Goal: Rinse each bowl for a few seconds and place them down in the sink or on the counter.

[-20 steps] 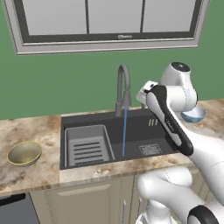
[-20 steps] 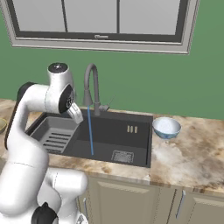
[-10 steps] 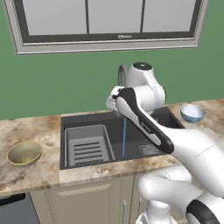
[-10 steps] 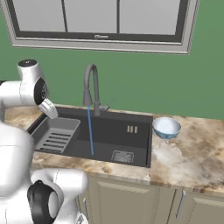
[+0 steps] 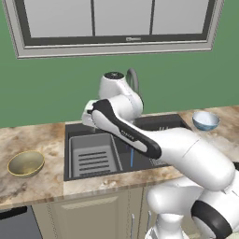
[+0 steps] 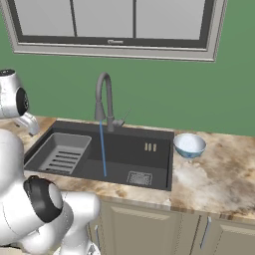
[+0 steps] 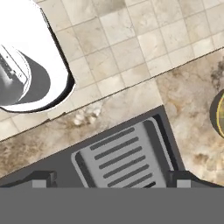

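Gripper (image 7: 112, 183) above ribbed rack (image 7: 122, 158), olive-gold bowl (image 5: 25, 163) apart.

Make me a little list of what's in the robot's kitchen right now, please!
water: running from the faucet into the sink
gold bowl: on the counter, left of the sink
blue bowl: on the counter, right of the sink
rack: in the sink's left half
gripper: above the rack, fingertips apart, holding nothing
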